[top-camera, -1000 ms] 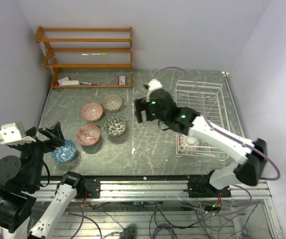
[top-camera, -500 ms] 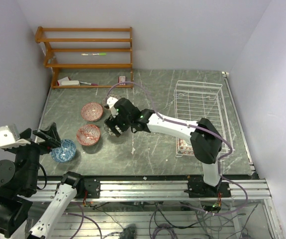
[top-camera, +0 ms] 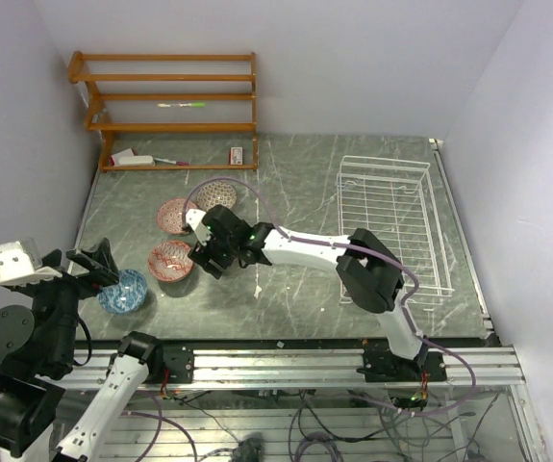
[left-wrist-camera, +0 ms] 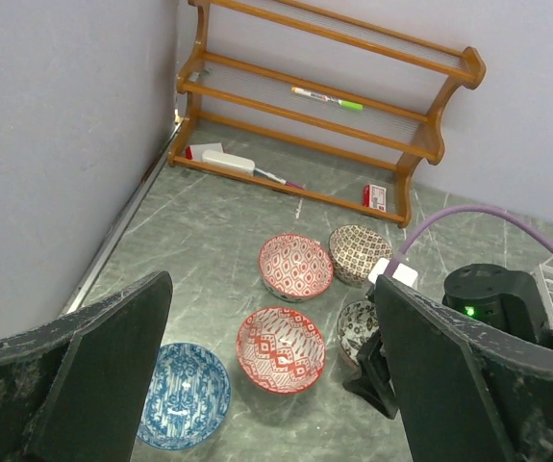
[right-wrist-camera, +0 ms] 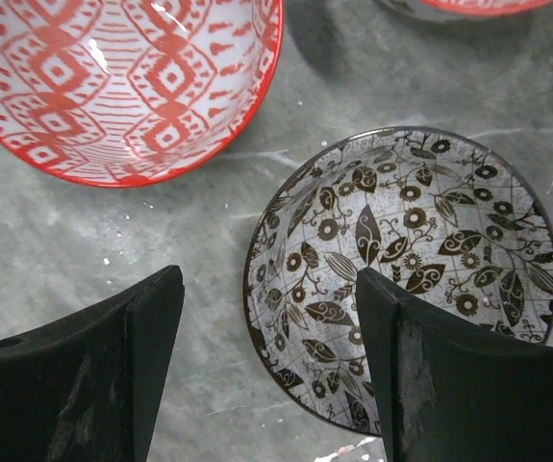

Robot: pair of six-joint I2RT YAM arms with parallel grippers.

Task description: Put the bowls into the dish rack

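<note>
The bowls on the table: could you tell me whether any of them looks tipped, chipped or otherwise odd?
Nothing stands out. The blue bowl, the near red bowl, the far red bowl, the brown bowl and the grey-black bowl all sit upright on the table, and no chips, cracks or spills show.

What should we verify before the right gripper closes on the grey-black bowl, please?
1. Is the right gripper open: ok, its jaws stand apart.
2. Rim of the grey-black bowl between the fingers: ok, one finger is outside and one is over the inside.
3. Fingers low enough to catch the rim: cannot tell.
4. Neighbouring red bowl apart from it: ok, bare table shows between them.
5. Is the left gripper out of the way: ok, it is open, by the blue bowl.
6. Room in the dish rack: ok at its far end; its near corner is hidden.
</note>
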